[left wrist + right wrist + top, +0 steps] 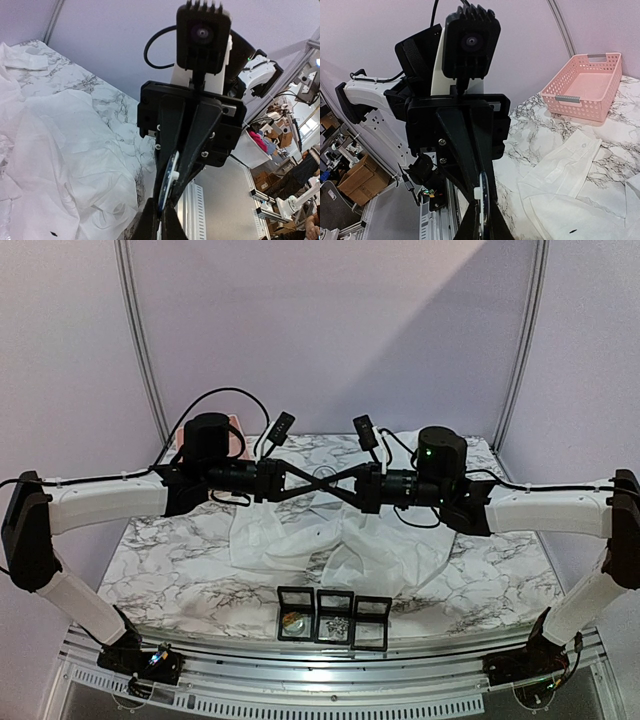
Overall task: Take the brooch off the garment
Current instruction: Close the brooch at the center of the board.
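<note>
Two black two-finger grippers meet tip to tip in mid-air. We see the left gripper (pixel 312 481) and the right gripper (pixel 334 481) each with its jaws drawn together. A small flat round piece with a white part (pixel 170 176) sits pinched just where the tips cross. We cannot tell which pair clamps it, or whether both do.

We count:
- one large white wrinkled fabric shirt (pixel 300 535)
- one pink perforated plastic basket (pixel 585 82), at the far left
- three small black open boxes (pixel 294 613) (pixel 333 616) (pixel 371 622), in a row at the near edge

The shirt lies spread on the middle of the white marble-patterned table (pixel 180 560), below the grippers.

The left arm (pixel 100 502) and the right arm (pixel 545 512) are raised. Their white forearms are level and reach inward from the two sides.
</note>
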Motion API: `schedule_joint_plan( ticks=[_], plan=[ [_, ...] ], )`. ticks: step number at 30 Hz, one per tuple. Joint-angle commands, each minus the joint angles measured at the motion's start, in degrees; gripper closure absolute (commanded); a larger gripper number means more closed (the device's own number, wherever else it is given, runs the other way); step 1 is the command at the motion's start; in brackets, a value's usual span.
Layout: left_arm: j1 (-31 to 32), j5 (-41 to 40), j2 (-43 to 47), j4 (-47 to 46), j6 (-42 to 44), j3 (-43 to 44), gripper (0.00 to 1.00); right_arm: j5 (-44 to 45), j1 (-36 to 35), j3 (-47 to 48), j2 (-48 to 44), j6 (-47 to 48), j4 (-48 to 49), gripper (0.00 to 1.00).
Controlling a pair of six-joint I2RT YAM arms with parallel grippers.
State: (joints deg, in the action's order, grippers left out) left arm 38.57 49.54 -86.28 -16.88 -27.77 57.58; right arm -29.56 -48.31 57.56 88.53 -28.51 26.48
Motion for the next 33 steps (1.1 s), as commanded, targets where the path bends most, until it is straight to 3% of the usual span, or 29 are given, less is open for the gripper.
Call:
schedule_joint_plan(
  ticks=[1,10,19,33],
  plan=[
    [-0.3,-0.4,-1.1,1.0,-1.1,-0.2,1.00,-2.2,0.4,0.0,-1.1,0.3,2.2,0.94],
    [-0.4,-0.1,-1.1,0.4,-1.6,-0.3,1.00,-1.7,0.3,0.4,-0.9,0.5,1.2,0.92],
    [-0.5,-0.1,-0.8,0.3,-1.7,-0.4,1.00,4.3,0.4,1.0,-1.1,-0.1,-2.3,0.96],
    [-0.6,-0.1,-0.6,0.1,-1.8,-0.5,1.00,8.5,0.4,-1.7,-2.9,-1.0,0.1,0.97]
  ],
)
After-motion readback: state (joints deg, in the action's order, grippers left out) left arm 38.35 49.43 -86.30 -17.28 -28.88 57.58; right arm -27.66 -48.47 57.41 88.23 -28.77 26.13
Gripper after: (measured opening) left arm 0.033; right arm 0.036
